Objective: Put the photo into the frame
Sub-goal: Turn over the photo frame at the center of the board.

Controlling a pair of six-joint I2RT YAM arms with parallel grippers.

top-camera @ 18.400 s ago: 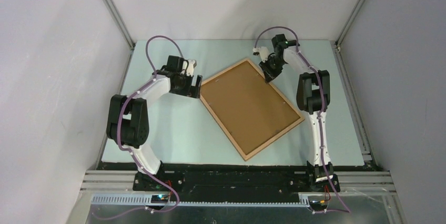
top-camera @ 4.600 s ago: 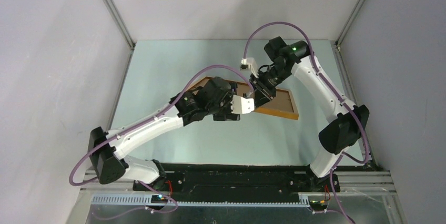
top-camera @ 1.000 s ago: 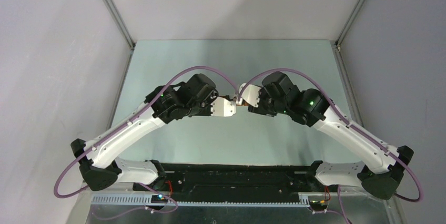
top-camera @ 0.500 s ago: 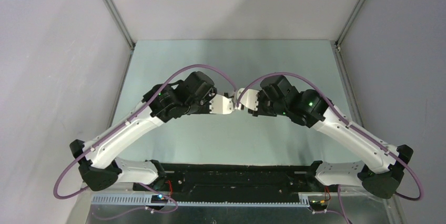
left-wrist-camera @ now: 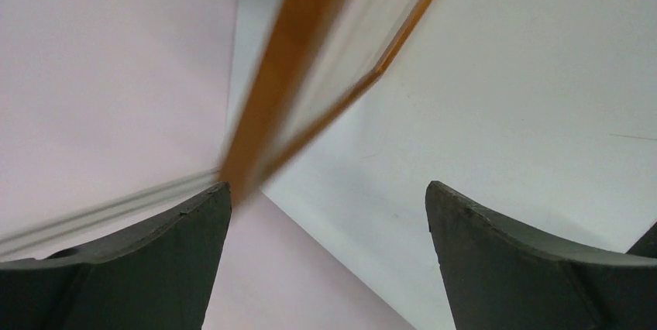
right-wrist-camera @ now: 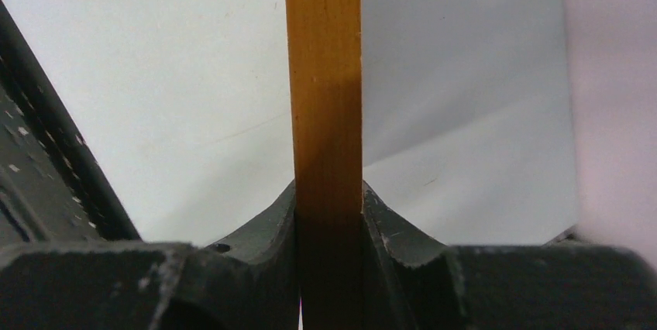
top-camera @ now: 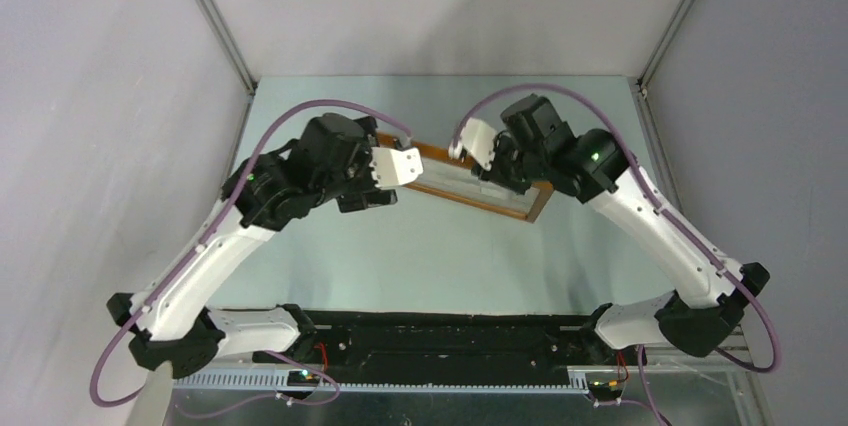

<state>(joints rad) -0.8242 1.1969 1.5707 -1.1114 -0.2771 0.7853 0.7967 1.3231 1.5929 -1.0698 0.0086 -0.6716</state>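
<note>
While the right gripper [right-wrist-camera: 328,210] still clamps the frame [right-wrist-camera: 323,74], left gripper [left-wrist-camera: 327,194] has opened.

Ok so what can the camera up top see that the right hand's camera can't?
Only the top view shows the frame along its full length, tipped up on its edge. It also shows the left gripper, open beside the frame's left end and holding nothing. Only the right wrist view shows, close up, two dark fingers squeezed against the wooden edge from both sides. Both views show the frame held in the right gripper and the pale table beneath.
</note>
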